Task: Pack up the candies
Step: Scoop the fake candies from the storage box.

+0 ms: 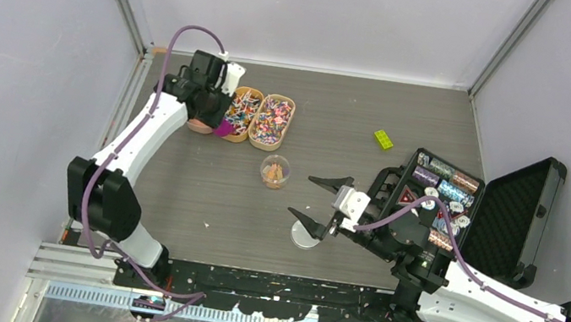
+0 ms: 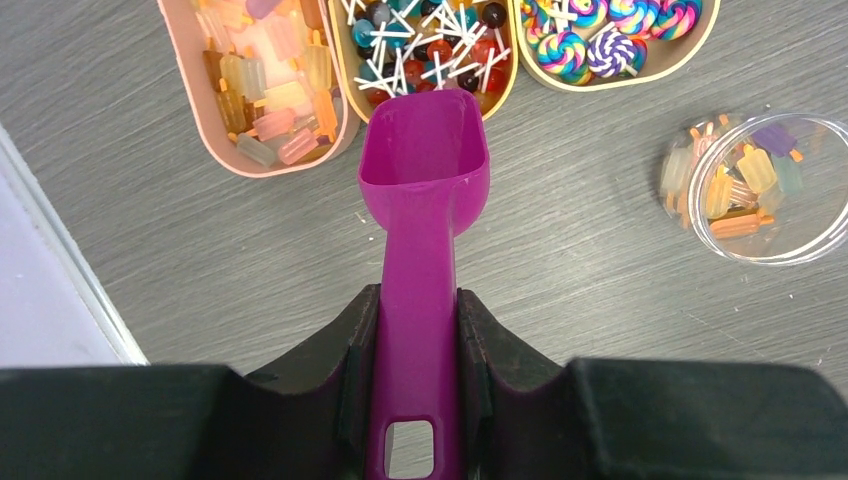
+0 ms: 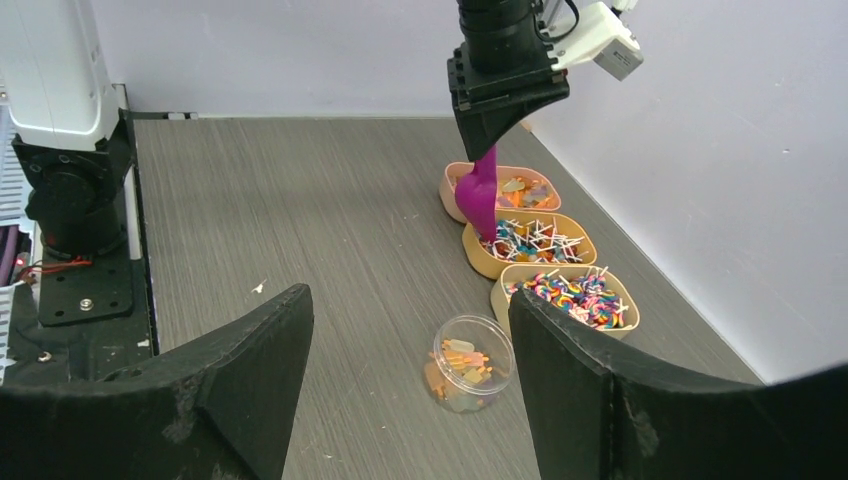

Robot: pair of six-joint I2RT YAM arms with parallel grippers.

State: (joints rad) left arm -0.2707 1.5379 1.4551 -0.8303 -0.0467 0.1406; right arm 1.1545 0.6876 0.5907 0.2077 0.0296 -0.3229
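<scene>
Candies [image 2: 265,85] are being stored by kind in three oval trays [image 2: 183,60] across the top of the left wrist view. Translucent pastel ice-lolly shapes are lying in the pink tray at upper left, small glossy balls on white sticks in the middle one, and striped swirls at upper right. A few ice-lolly pieces are already lying in the clear round cup [image 2: 790,245] at the right edge, so the packing is being judged as begun but far from finished.

A magenta scoop [image 2: 422,200] is being gripped by its flat handle, with the left gripper [image 2: 418,310] clamped tight on both sides of it. The handle is being held in line with the gripper, probably so that the bowl can be pushed straight forward and down into a pile. The bowl is empty, and its front lip is just at the near rim of the middle tray. The scoop is smooth moulded plastic with a squared, round-cornered bowl and a rectangular hole near the handle's end.

The right gripper [image 3: 407,295] is being held wide apart with nothing in it, high over the dark wood-grain bench [image 1: 217,194]. The cup is being framed between its fingers in the right wrist view. A pale round disc [image 1: 305,234], likely the cup's lid, is lying just beside it at lower centre of the top view. This placement is being read as readiness to steady or cap the cup.
</scene>
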